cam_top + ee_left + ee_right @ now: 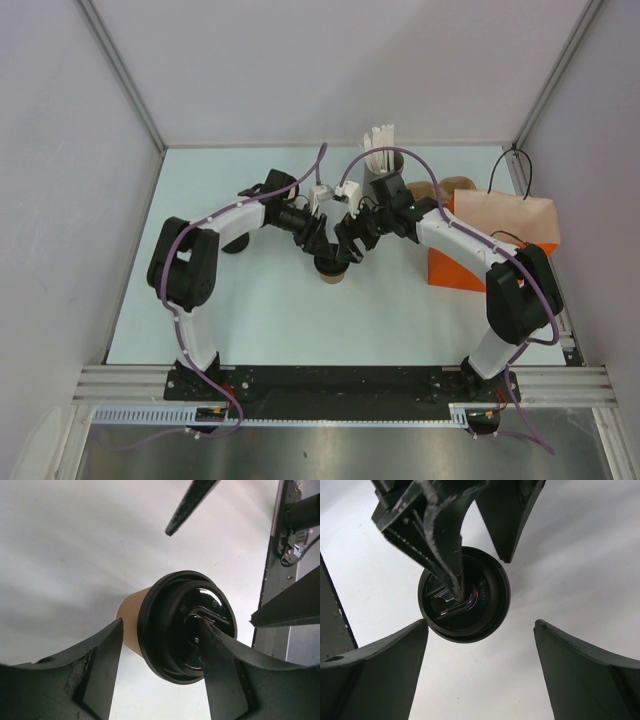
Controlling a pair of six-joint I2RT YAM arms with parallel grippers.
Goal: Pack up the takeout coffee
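Observation:
The takeout coffee [330, 270], a small tan cup with a black lid, stands upright on the white table between both arms. In the left wrist view its lid [172, 630] fills the middle. My left gripper [162, 625] is open: one finger stands beside the cup's tan wall [131, 622] and the other fingertip [212, 645] lies over the lid's top. In the right wrist view my right gripper [481, 625] is open and empty above the table, with the lid [480, 600] just beyond its tips. Both grippers meet over the cup in the top view.
An orange paper bag [462, 270] with a kraft flap lies at the right, under the right arm. A dark holder with white sticks [383, 160] stands at the back centre, with a brown object [460, 186] to its right. White walls enclose the table.

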